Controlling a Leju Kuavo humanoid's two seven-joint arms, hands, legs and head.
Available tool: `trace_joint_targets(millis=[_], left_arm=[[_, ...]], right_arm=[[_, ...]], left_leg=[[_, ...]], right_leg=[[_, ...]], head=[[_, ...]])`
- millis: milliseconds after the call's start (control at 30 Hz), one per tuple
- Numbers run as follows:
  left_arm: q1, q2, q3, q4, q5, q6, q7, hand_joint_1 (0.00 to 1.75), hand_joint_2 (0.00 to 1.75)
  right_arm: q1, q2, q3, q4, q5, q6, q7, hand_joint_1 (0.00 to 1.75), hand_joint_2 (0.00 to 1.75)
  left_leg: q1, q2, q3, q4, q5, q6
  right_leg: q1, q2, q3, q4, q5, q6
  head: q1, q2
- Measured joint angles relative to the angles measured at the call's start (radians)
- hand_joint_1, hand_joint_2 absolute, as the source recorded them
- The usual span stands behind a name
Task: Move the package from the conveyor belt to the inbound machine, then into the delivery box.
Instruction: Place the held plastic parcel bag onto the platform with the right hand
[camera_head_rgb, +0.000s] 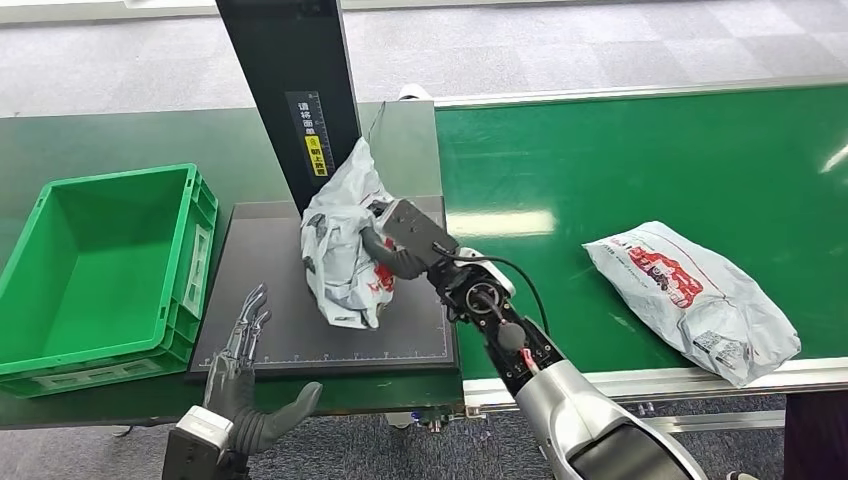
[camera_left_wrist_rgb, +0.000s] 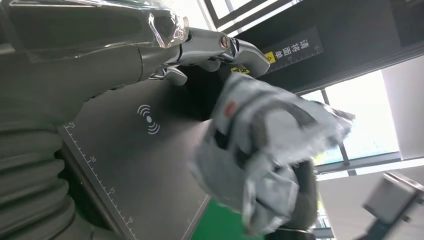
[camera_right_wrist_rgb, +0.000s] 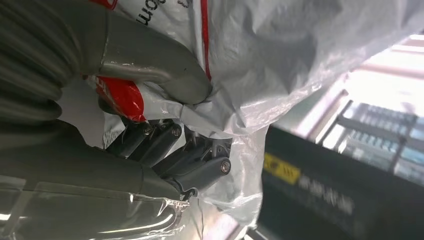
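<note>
Right hand (camera_head_rgb: 395, 245) around crumpled white package (camera_head_rgb: 340, 250) (red print, grey markings)

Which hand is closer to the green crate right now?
Left. The left hand hangs open at the scanner platform's front corner beside the green crate; the right hand grips the package further away over the platform.

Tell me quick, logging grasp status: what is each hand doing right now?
Left hand: open, holding nothing, beside the scanner platform.
Right hand: gripping the white package over the platform.
</note>
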Motion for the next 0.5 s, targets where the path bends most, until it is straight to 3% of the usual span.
trace_joint_targets(millis=[167, 333, 367, 467, 500], left_arm=[[0.000, 0.000, 0.001, 0.000, 0.000, -0.001, 0.001, 0.00, 1.75], [-0.001, 0.000, 0.000, 0.000, -0.004, -0.011, 0.007, 0.00, 1.75], [-0.002, 0.000, 0.000, 0.000, -0.005, -0.011, 0.009, 0.00, 1.75], [-0.003, 0.000, 0.000, 0.000, -0.009, -0.009, 0.022, 0.00, 1.75], [-0.003, 0.000, -0.001, 0.000, -0.011, -0.009, 0.026, 0.00, 1.75]], right_arm=[[0.000, 0.014, 0.049, 0.046, 0.002, 0.000, 0.013, 1.75, 1.75], [-0.001, 0.019, 0.084, 0.077, 0.012, -0.029, 0.082, 1.75, 1.75], [-0.001, 0.020, 0.092, 0.084, 0.020, -0.039, 0.100, 1.41, 1.75], [-0.001, 0.020, 0.119, 0.107, 0.068, -0.094, 0.181, 0.10, 1.75], [-0.001, 0.020, 0.129, 0.114, 0.084, -0.119, 0.207, 0.00, 1.75]], left_leg=[[0.000, 0.000, 0.000, 0.000, 0.000, 0.000], [0.000, 0.000, 0.000, 0.000, 0.000, 0.000], [0.000, 0.000, 0.000, 0.000, 0.000, 0.000], [0.000, 0.000, 0.000, 0.000, 0.000, 0.000], [0.000, 0.000, 0.000, 0.000, 0.000, 0.000]], right_leg=[[0.000, 0.000, 0.000, 0.000, 0.000, 0.000], [0.000, 0.000, 0.000, 0.000, 0.000, 0.000], [0.000, 0.000, 0.000, 0.000, 0.000, 0.000], [0.000, 0.000, 0.000, 0.000, 0.000, 0.000], [0.000, 0.000, 0.000, 0.000, 0.000, 0.000]], head=[[0.000, 0.000], [0.000, 0.000], [0.000, 0.000], [0.000, 0.000], [0.000, 0.000]])
